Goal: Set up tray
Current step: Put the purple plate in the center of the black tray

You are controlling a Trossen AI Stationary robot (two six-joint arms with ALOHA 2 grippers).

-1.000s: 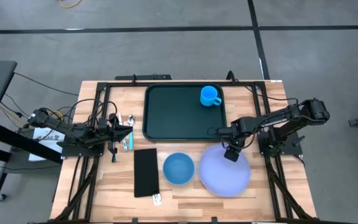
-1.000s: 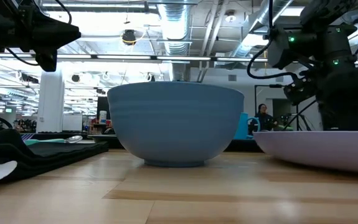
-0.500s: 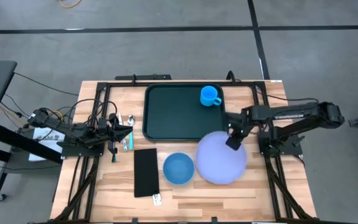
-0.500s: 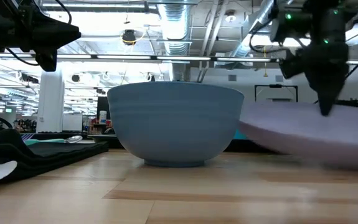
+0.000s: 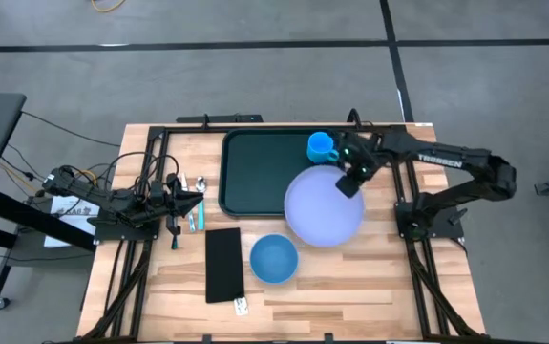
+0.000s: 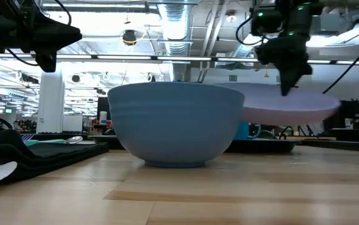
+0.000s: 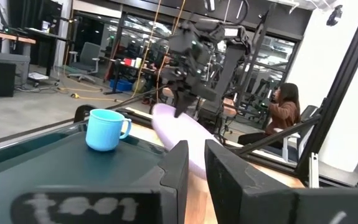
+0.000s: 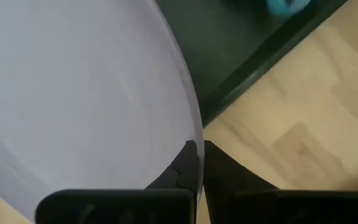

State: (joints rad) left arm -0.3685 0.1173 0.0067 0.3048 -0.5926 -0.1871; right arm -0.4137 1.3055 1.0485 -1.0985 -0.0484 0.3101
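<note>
On the near part of the tabletop (image 5: 350, 287), a blue bowl (image 5: 274, 259) stands beside a flat black napkin (image 5: 223, 264). Farther back, the right hand (image 5: 350, 179) pinches the rim of the lavender plate (image 5: 324, 206) and holds it raised off the tabletop, tilted, overlapping the near right corner of the tray (image 5: 260, 174). The tray lies at the far middle, with a blue cup (image 5: 322, 147) in its far right corner. The left hand (image 5: 180, 201) waits at the left edge, fingers nearly pressed together, empty.
</note>
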